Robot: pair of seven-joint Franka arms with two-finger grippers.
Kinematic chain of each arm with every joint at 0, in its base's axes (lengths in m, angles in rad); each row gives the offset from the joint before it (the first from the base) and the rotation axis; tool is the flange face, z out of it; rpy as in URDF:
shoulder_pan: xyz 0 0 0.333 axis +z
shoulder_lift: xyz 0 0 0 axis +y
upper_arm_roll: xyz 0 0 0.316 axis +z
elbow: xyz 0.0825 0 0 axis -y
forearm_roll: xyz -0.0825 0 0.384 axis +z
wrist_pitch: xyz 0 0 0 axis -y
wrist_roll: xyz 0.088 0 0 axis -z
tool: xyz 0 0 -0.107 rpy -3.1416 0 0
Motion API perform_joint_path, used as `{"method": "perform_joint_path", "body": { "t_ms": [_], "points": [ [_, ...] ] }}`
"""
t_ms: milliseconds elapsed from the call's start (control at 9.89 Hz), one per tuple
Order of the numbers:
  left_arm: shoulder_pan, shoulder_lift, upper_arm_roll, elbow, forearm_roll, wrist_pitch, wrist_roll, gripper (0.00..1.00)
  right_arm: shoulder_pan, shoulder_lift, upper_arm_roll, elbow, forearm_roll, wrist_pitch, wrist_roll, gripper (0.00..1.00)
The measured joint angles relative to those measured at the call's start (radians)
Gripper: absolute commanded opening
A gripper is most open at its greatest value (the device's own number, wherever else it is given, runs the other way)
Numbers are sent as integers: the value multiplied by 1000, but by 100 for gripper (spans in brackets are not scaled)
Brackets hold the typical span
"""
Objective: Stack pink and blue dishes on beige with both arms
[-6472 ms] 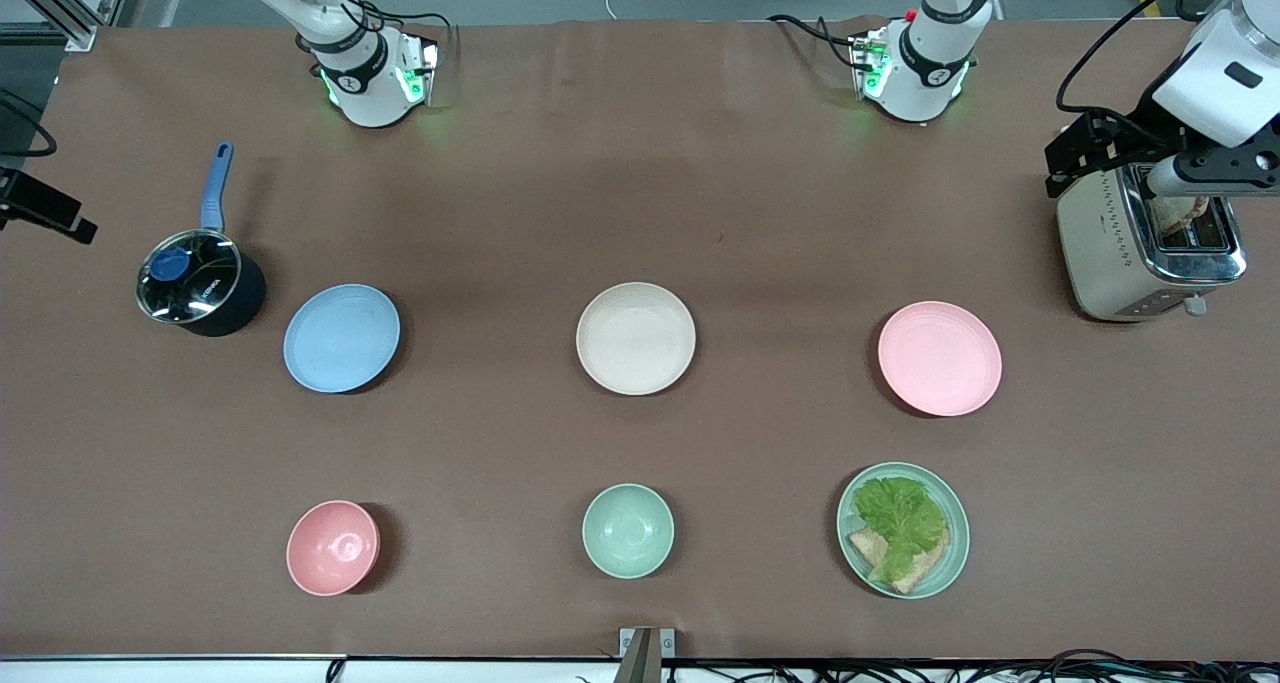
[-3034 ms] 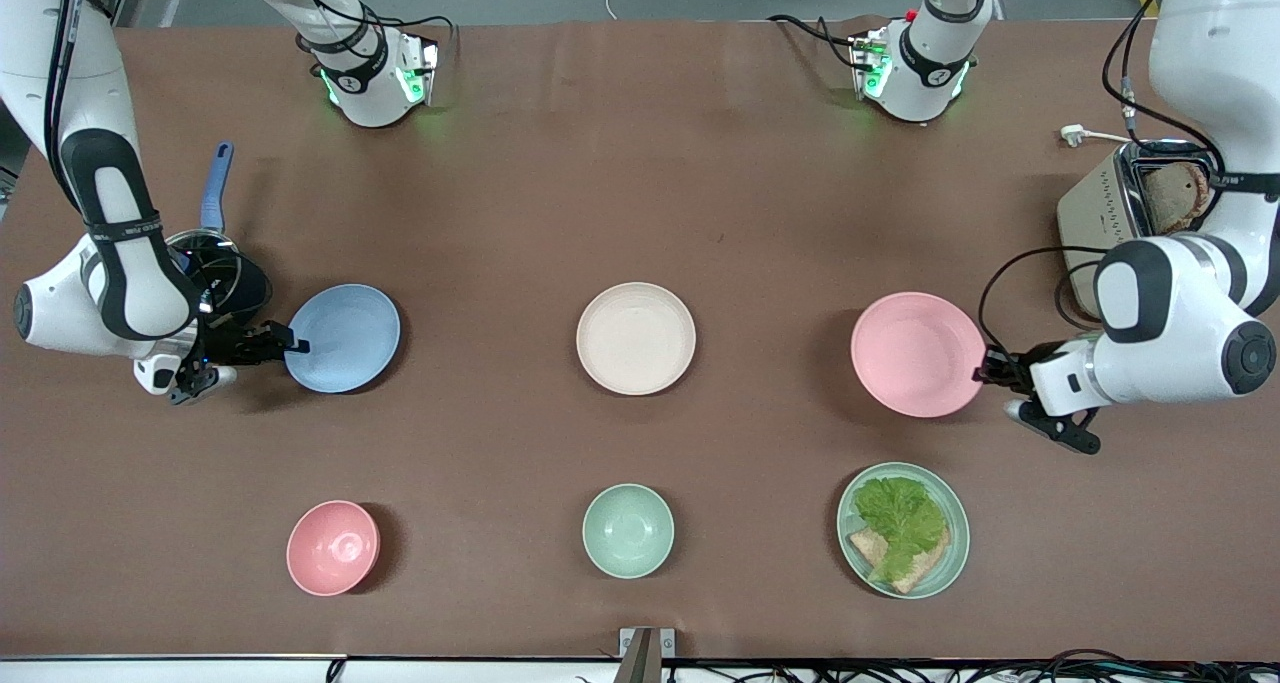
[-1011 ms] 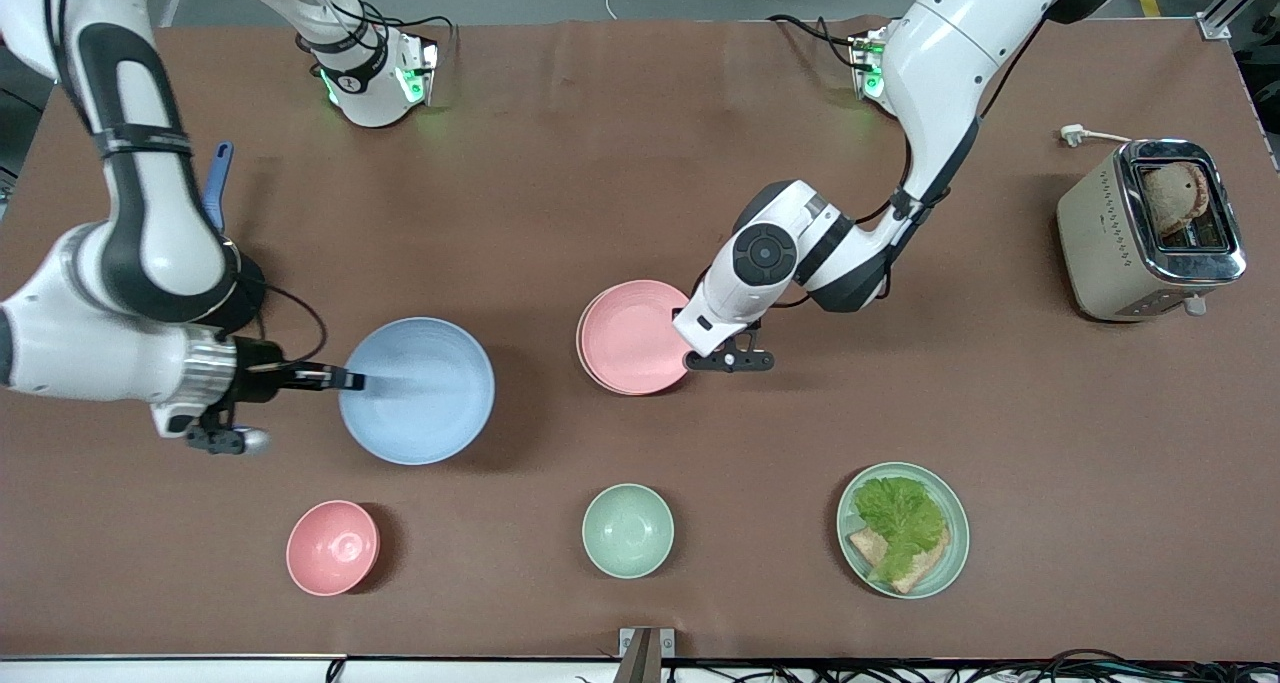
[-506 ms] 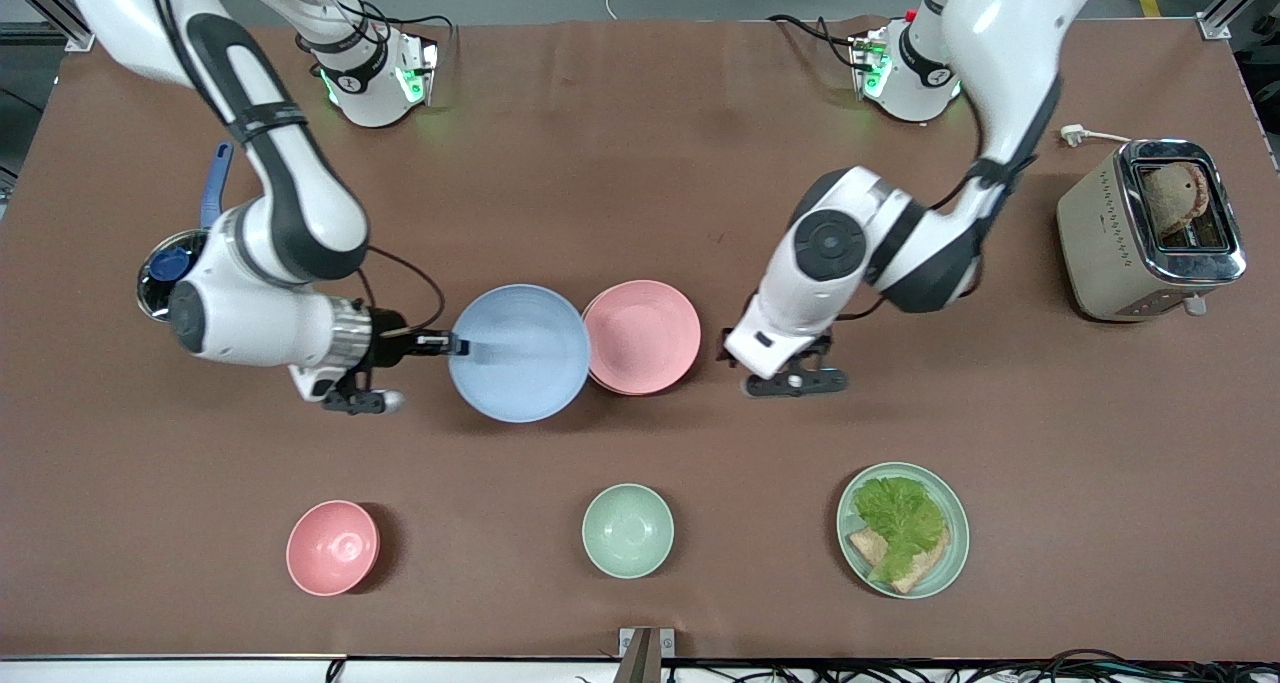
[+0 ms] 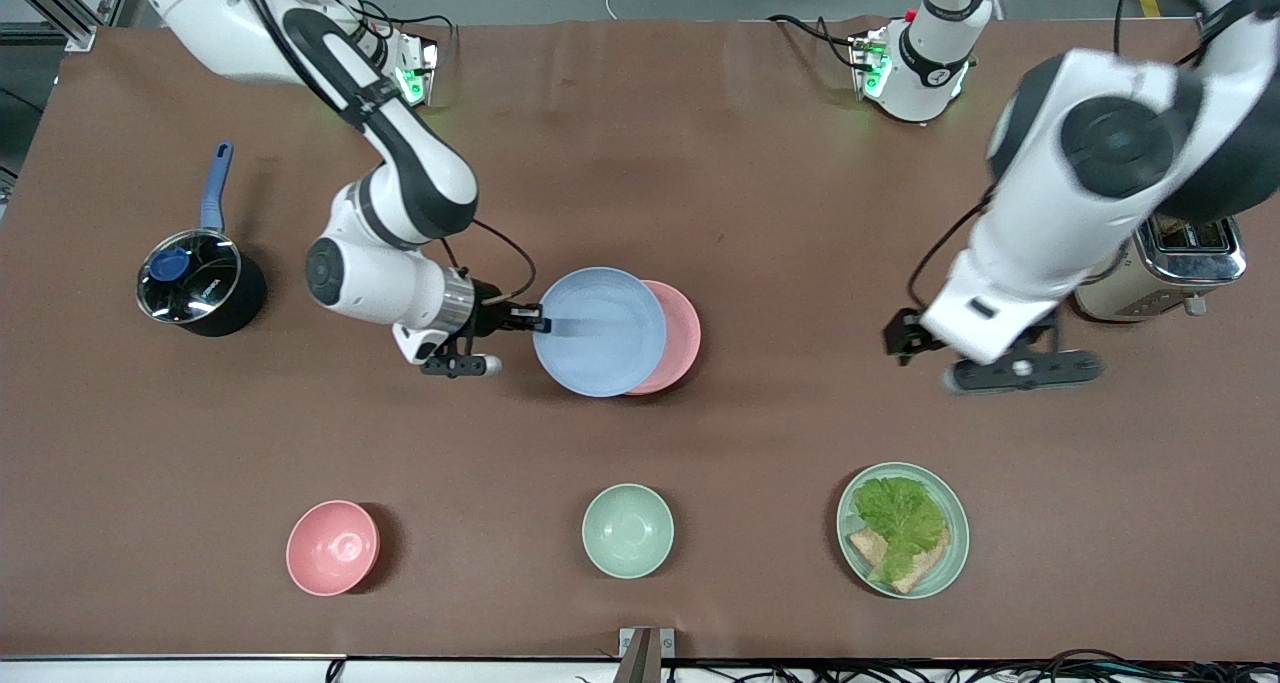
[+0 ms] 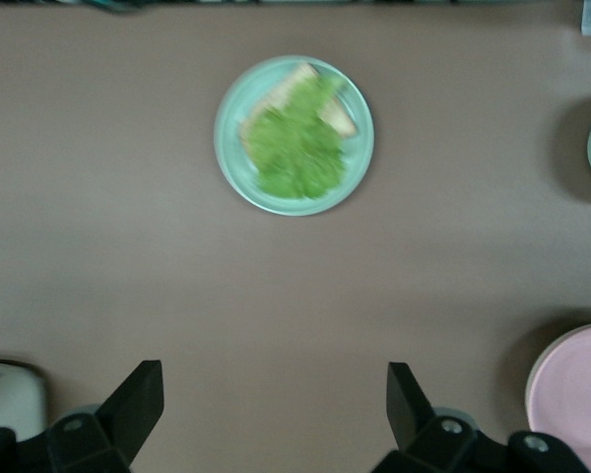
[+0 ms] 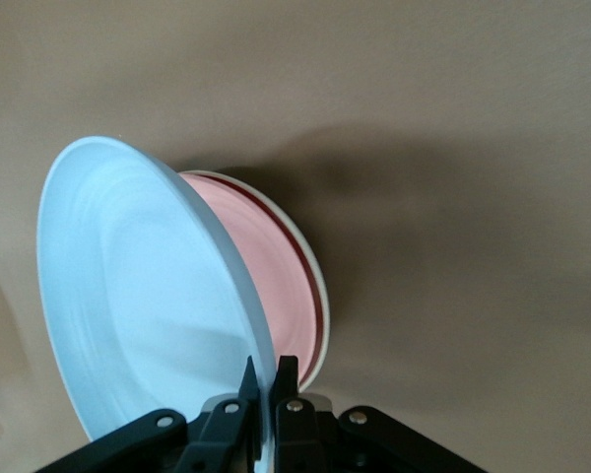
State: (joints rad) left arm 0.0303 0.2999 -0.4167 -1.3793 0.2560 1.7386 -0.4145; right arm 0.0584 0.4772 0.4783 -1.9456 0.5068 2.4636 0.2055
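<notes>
Blue plate (image 5: 600,331) is pinched at its rim by the right gripper (image 5: 530,320), partly over the pink plate (image 5: 680,335), which already sits on the beige plate (image 7: 313,286). Only lowering and release remain. Left gripper (image 5: 990,358) hangs wide open over bare desk (image 5: 760,193).

Blue plate (image 5: 600,331) held over pink plate (image 5: 678,335), pink stacked on beige plate (image 7: 310,271)

Blue dish (image 5: 600,331) held above pink dish (image 5: 678,335) on beige dish (image 7: 315,296).
</notes>
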Motion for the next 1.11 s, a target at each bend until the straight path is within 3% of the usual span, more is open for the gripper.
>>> {"method": "perform_joint_path", "body": {
  "t_ms": [404, 506, 708, 809, 910, 1112],
  "points": [
    [39, -164, 4, 21, -75, -161, 108, 100, 36, 60, 0, -13, 0, 85, 5, 7],
    [52, -204, 35, 15, -123, -179, 163, 100, 41, 69, 1, -16, 0, 109, 5, 7],
    [2, -271, 194, -31, -200, -202, 280, 100, 59, 83, 1, -31, 0, 141, 5, 18],
    [-20, -298, 240, -57, -213, -232, 303, 100, 64, 85, 1, -38, 0, 151, 5, 20],
    [-34, -316, 259, -75, -214, -258, 306, 100, 65, 85, 1, -40, 0, 153, 5, 39],
    [-40, -332, 263, -90, -214, -270, 306, 100, 65, 85, 0, -40, 0, 153, 5, 93]
  ]
}}
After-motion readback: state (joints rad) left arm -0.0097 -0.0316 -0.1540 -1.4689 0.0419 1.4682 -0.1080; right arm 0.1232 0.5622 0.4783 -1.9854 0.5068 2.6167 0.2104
